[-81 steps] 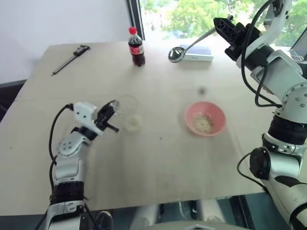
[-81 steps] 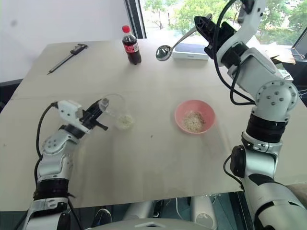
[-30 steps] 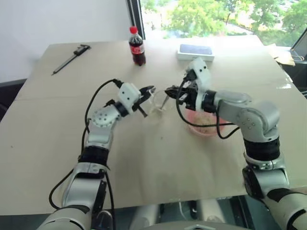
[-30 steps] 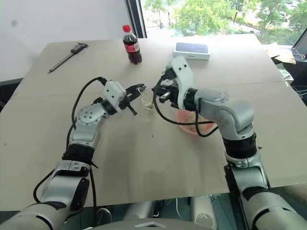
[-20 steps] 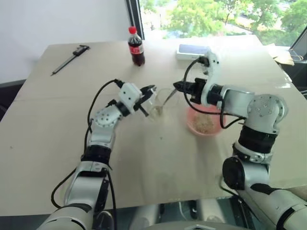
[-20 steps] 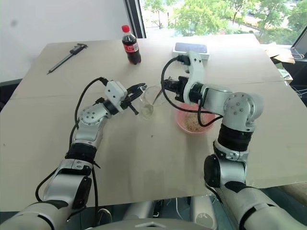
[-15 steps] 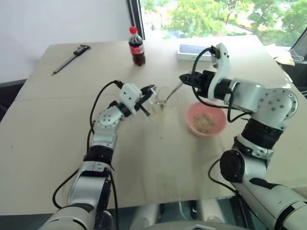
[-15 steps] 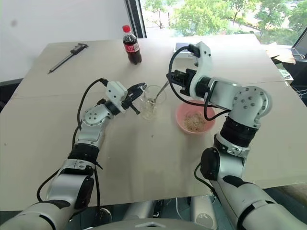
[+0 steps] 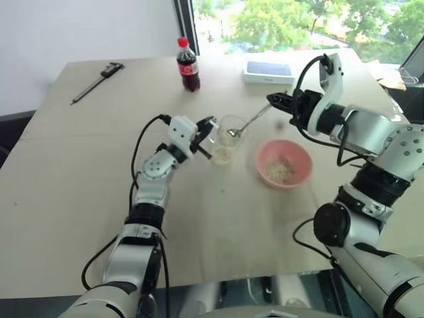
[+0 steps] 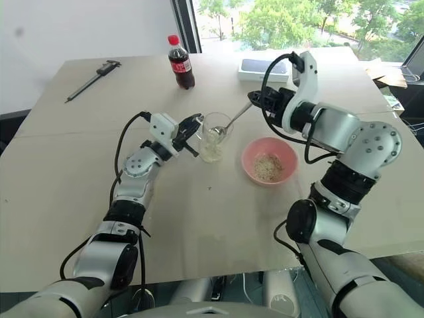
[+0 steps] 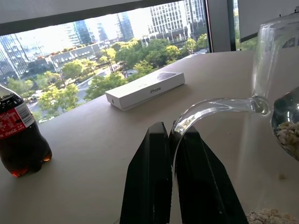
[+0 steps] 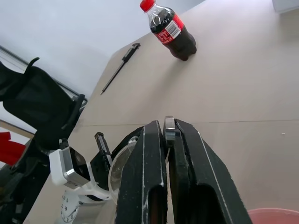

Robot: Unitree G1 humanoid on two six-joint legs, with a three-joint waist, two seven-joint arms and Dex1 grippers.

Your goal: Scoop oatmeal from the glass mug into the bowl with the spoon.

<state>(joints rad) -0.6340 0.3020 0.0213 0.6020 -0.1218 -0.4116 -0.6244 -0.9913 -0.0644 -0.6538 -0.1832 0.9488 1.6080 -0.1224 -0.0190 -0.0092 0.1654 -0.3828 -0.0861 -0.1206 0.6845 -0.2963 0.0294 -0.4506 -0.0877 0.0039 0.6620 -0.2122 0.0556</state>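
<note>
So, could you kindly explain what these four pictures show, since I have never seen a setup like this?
This is a humanoid robot with two arms, each ending in a two-fingered black gripper. Two pictures come from cameras in its head, looking down over a table; the other two sit on the wrists, looking along the fingers. The left gripper is shut on the handle of a glass mug with oatmeal at its bottom. The right gripper is shut on a spoon, whose bowl is inside the mug. Beside the mug stands a pink bowl with some flakes in it. Further back are a cola bottle, a white box and a caliper.
</note>
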